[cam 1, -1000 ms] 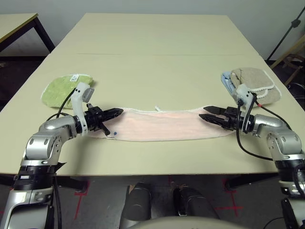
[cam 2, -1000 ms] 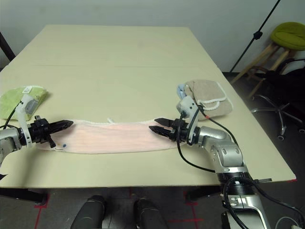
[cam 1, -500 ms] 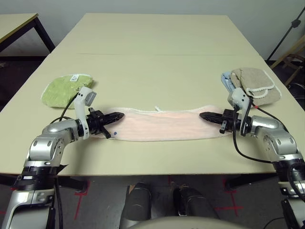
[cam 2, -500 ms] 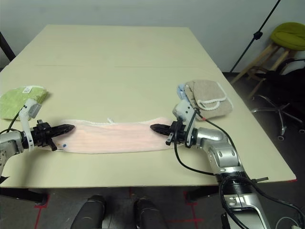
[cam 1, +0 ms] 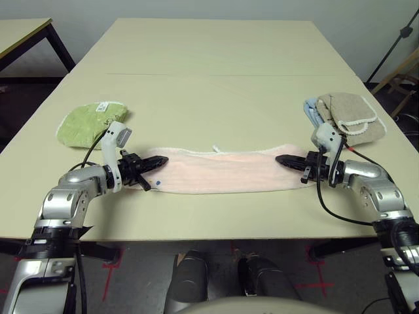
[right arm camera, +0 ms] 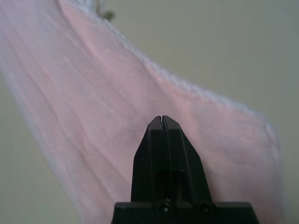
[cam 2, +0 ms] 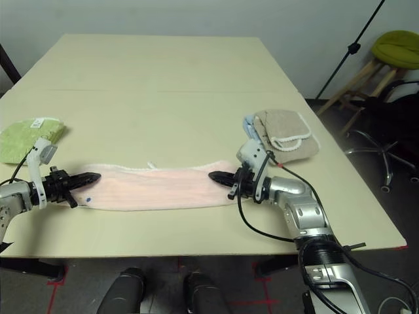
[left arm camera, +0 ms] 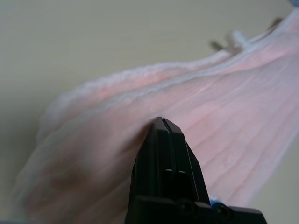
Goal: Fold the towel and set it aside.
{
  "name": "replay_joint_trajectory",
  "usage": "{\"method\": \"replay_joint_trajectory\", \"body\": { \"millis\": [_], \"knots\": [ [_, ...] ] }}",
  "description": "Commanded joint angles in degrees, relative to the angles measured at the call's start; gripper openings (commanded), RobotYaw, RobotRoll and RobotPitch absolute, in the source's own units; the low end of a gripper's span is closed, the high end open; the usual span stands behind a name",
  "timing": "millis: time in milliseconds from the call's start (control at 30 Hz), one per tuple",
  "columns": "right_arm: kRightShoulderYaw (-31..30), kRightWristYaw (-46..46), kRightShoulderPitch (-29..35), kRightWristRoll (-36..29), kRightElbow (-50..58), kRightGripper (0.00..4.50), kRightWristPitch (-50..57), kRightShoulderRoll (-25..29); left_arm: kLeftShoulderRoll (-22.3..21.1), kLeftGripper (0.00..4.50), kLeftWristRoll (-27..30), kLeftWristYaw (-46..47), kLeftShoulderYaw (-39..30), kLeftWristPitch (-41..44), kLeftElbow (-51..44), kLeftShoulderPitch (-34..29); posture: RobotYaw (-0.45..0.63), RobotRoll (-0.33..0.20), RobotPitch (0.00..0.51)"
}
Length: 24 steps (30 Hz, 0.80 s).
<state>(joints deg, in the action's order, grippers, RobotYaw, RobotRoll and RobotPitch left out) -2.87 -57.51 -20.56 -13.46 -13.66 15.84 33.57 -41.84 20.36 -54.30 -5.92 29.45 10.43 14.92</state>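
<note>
The right gripper [cam 1: 283,159] has just snapped closed, so both it and the left gripper [cam 1: 160,159] are resting shut on the towel [cam 1: 222,171] ends, ready for folding.

The towel [cam 1: 219,171] lies stretched flat on the table [cam 1: 216,98] between my two grippers, with my left gripper [cam 1: 161,160] resting on its left end and my right gripper [cam 1: 280,159] on its right end, each pointing inward toward the other. Beyond my left gripper and out to its left lies another towel [cam 1: 84,124], apart from the one I rest on. Beyond my right gripper and out to its right sits a small stack of folded towels [cam 1: 347,116], near the table's right edge.
</note>
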Motion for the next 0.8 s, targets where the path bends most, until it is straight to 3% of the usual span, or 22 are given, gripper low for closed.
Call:
{"method": "replay_joint_trajectory", "body": {
  "millis": [33,600,800],
  "knots": [
    [-1.4,2.0,0.5,3.1,-2.9,0.03,0.4,0.8,-1.4,0.00,-2.4,-0.3,1.1,-1.6,2.3,-1.0,0.16,0.000,0.143],
    [-0.2,3.1,0.1,4.3,-4.7,0.03,-0.3,2.1,-3.5,0.00,-4.6,-1.7,1.7,-4.9,5.9,-1.7,0.16,0.000,0.134],
    [0.5,2.8,-1.0,3.7,-5.5,0.03,-0.4,2.9,-6.3,0.00,-8.9,-3.3,4.7,-9.7,9.5,-1.4,0.16,0.000,0.134]
  ]
}}
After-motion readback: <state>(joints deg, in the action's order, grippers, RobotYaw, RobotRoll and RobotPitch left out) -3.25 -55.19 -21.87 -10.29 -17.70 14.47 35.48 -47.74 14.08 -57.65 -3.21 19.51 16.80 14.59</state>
